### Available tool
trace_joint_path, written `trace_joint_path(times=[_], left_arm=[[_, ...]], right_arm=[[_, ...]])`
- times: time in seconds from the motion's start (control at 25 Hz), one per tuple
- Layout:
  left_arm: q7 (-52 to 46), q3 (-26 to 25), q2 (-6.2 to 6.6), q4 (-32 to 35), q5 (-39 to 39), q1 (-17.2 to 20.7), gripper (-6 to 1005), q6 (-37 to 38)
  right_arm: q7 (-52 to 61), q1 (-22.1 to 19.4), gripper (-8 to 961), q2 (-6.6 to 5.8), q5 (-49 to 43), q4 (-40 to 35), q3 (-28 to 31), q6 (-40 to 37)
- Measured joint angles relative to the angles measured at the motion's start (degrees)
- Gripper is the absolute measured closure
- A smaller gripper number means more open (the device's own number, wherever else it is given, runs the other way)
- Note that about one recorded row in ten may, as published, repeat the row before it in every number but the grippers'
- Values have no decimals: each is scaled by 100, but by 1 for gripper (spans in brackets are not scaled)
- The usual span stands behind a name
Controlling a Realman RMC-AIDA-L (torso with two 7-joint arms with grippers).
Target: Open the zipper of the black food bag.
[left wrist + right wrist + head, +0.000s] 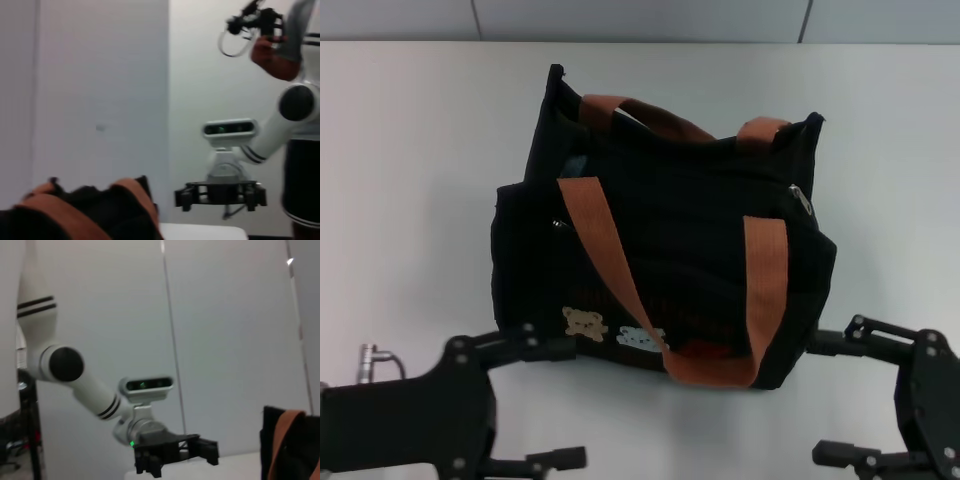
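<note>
Nearest me, my left gripper [545, 405] and right gripper [840, 398] hover at the table's [410, 150] front edge, both with fingers spread wide and holding nothing, flanking the black food bag [660, 250]. The bag stands mid-table, mouth gaping though I can't make out any contents, with the zipper [801, 199] pull at its right end.

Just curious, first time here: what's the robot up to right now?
Left gripper and right gripper open, low beside the black food bag. Zipper pull untouched. Strap handles draped over the top.
</note>
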Motion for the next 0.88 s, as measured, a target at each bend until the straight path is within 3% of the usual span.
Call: trace_joint_path(times=[0.2, 0.88], left_arm=[[-21, -10, -77, 3, 163, -172, 184, -22], [-29, -21, -110, 13, 135, -220, 185, -23]], right_arm=[[6, 71, 111, 7, -113, 26, -15, 49], [-37, 78, 112, 22, -159, 91, -60, 264]])
